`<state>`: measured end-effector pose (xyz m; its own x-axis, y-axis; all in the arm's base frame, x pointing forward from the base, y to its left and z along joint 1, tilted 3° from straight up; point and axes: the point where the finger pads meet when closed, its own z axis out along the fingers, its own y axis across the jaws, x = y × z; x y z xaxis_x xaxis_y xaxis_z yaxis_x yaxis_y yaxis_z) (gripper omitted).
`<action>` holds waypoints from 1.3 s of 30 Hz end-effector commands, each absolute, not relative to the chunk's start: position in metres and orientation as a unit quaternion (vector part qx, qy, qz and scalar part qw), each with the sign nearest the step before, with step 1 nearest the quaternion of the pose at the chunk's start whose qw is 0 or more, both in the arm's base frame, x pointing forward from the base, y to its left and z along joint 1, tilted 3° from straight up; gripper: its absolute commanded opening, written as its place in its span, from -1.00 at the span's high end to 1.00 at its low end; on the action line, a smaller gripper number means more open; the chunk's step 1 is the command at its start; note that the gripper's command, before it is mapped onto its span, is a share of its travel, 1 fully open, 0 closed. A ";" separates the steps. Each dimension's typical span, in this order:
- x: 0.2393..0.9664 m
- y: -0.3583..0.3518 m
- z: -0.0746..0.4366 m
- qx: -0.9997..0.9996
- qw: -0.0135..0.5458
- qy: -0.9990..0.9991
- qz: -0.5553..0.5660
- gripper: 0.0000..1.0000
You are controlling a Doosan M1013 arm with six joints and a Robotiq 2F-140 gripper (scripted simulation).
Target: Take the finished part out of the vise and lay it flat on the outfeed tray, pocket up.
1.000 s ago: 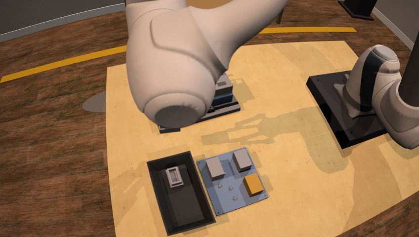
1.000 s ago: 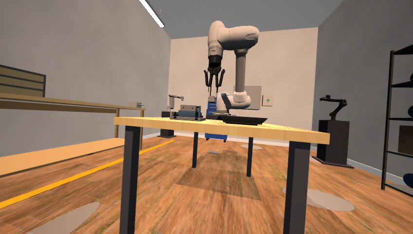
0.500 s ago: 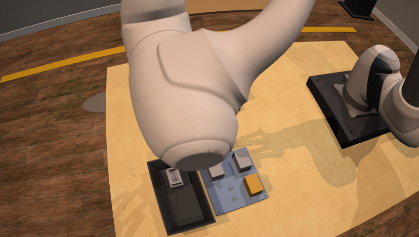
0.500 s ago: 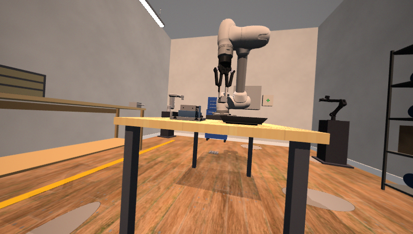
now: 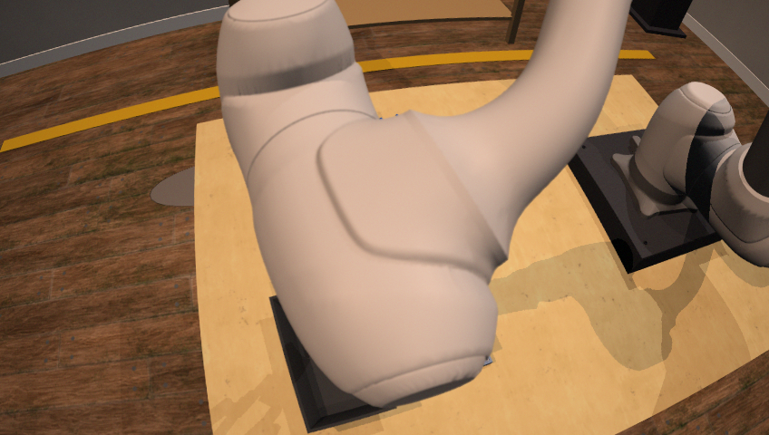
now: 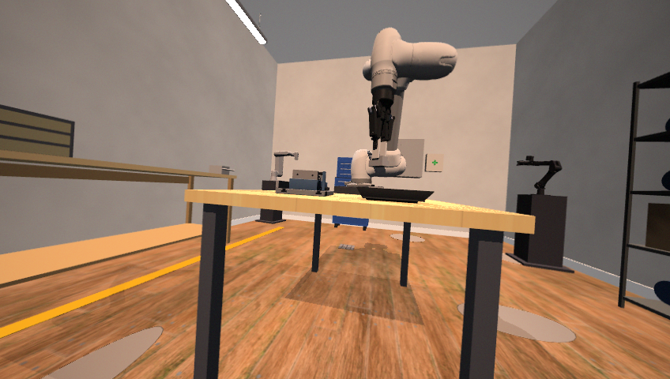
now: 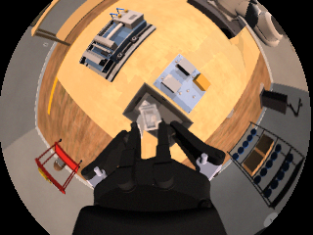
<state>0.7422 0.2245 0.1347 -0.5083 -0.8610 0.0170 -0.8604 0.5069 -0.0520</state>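
Note:
My gripper (image 7: 150,118) (image 6: 377,149) is shut on the finished part (image 7: 149,117), a small light-grey block that hangs below the fingertips. In the wrist view the part sits over the near end of the dark outfeed tray (image 7: 179,117). In the exterior view the gripper hangs high above the tray (image 6: 394,193), well clear of its rim. The blue-grey vise (image 7: 117,39) (image 6: 304,180) stands off to the left, with no part in its jaws as far as I can see. In the top view the arm hides the gripper and the part, and only a corner of the tray (image 5: 302,377) shows.
A light-blue fixture plate (image 7: 183,81) with grey blocks and an orange block (image 7: 203,82) lies right beside the tray. The robot base (image 5: 647,226) stands at the right of the wooden table (image 5: 566,350) (image 6: 357,211).

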 end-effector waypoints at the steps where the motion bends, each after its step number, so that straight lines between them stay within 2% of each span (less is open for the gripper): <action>1: 0.741 0.242 0.136 -0.551 0.003 0.834 -0.026 1.00; 15: 0.729 0.302 0.133 -0.730 -0.003 0.683 -0.026 1.00; 39: 0.724 0.320 0.132 -0.777 -0.005 0.629 -0.026 1.00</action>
<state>0.7245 0.3149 0.1306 0.1962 -0.9794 0.0471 -0.9799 -0.1976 -0.0268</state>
